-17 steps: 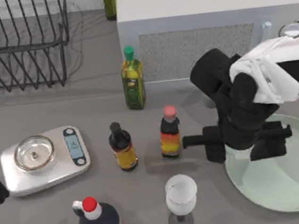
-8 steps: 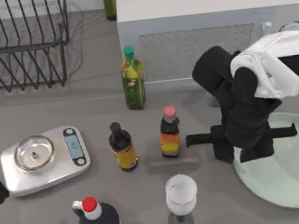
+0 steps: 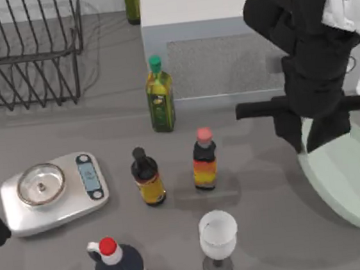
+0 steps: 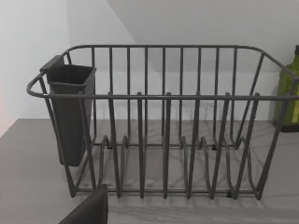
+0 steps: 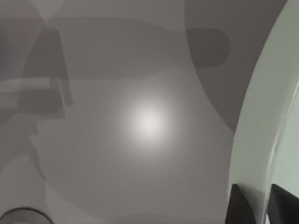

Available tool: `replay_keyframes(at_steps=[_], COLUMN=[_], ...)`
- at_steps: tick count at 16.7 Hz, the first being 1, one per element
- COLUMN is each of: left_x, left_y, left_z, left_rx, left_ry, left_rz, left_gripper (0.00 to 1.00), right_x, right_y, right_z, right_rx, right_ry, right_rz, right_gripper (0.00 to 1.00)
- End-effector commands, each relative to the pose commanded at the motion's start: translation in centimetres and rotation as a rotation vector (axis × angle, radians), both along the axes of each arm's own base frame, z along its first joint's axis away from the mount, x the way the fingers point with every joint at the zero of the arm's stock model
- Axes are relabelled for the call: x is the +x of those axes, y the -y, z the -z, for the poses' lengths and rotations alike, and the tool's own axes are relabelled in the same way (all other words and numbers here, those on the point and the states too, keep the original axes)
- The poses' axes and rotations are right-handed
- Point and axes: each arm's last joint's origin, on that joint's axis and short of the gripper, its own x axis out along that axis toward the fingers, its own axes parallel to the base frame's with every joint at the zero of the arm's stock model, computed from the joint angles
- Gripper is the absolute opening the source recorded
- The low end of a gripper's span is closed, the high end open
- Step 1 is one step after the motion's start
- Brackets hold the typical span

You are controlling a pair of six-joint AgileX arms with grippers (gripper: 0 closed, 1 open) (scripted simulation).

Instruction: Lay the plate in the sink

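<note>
Top view: right hand (image 3: 314,139) grips tilted plate (image 3: 352,178).

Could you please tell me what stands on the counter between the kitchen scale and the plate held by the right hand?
In the top view, two small sauce bottles stand between the scale and the plate: a dark-capped bottle and a pink-capped bottle.
</note>
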Motion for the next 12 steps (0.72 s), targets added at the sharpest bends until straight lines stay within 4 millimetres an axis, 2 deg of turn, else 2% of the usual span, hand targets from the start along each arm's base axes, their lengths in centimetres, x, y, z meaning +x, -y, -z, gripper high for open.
replay_keyframes(at_steps=[3, 6, 9, 12], left_x=[0.0, 0.0, 0.0, 0.0], left_y=[0.0, 0.0, 0.0, 0.0], left_z=[0.0, 0.0, 0.0, 0.0], left_rx=[0.000, 0.000, 0.000, 0.000], left_ry=[0.000, 0.000, 0.000, 0.000], left_rz=[0.000, 0.000, 0.000, 0.000], left_gripper=[1.00, 1.00, 1.00, 1.00], right_x=[0.0, -0.7, -1.6, -2.2], right_y=[-0.4, -1.0, -1.6, -1.9], right_z=[-5.7, -10.3, -13.4, -14.8], right_rx=[0.016, 0.033, 0.053, 0.065], right_ry=[0.025, 0.055, 0.092, 0.114], right_rz=[-0.009, -0.033, -0.060, -0.077], right_gripper=[0.00, 0.00, 0.00, 0.00])
